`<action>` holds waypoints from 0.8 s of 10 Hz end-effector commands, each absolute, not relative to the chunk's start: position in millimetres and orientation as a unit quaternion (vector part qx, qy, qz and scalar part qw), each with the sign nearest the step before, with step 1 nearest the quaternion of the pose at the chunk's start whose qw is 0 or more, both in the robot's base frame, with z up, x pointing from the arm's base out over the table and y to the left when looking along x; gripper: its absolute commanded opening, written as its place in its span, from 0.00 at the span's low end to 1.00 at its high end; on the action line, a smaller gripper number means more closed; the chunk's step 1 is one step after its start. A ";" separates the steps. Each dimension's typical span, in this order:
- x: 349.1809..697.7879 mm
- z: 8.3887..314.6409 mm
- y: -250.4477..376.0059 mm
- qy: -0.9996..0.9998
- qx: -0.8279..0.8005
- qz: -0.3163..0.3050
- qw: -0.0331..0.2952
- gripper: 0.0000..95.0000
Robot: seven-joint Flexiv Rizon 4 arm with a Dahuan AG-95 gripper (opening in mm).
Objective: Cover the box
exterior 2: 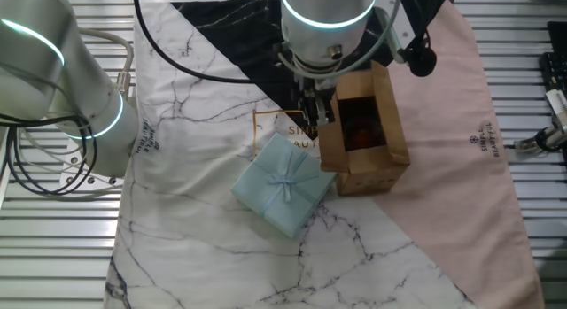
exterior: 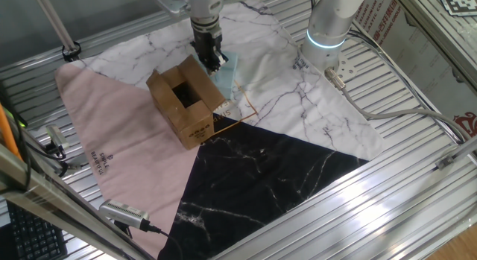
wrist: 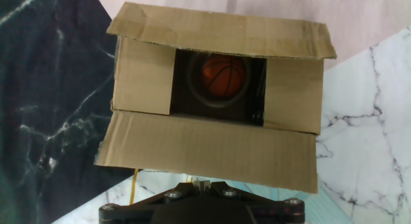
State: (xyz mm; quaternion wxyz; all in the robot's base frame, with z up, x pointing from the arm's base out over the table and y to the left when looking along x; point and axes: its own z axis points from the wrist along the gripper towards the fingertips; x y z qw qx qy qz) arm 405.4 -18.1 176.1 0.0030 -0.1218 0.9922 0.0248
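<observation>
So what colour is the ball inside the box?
Orange with dark lines; the ball shows best in the hand view.

The gripper is mostly cut off by the bottom edge of the hand view, so I cannot tell if its fingers are apart or together. The dark print on the box is too small to read. A flap hides part of the orange ball inside.

We see a pale grey, rounded arm with glowing cyan rings at its joints. Black cables loop off the wrist. Below it sits a black gripper with dark narrow fingers. From the hand view, we catch its black body, studded with silver screws.
</observation>
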 end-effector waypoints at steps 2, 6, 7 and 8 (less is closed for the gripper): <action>407.0 174.3 -17.4 0.992 -0.122 0.027 0.005 0.00; 416.9 172.1 -12.0 0.992 -0.125 0.025 0.005 0.00; 418.2 172.9 -11.8 0.992 -0.126 0.025 0.003 0.00; 420.3 174.2 -11.5 0.992 -0.126 0.025 0.002 0.00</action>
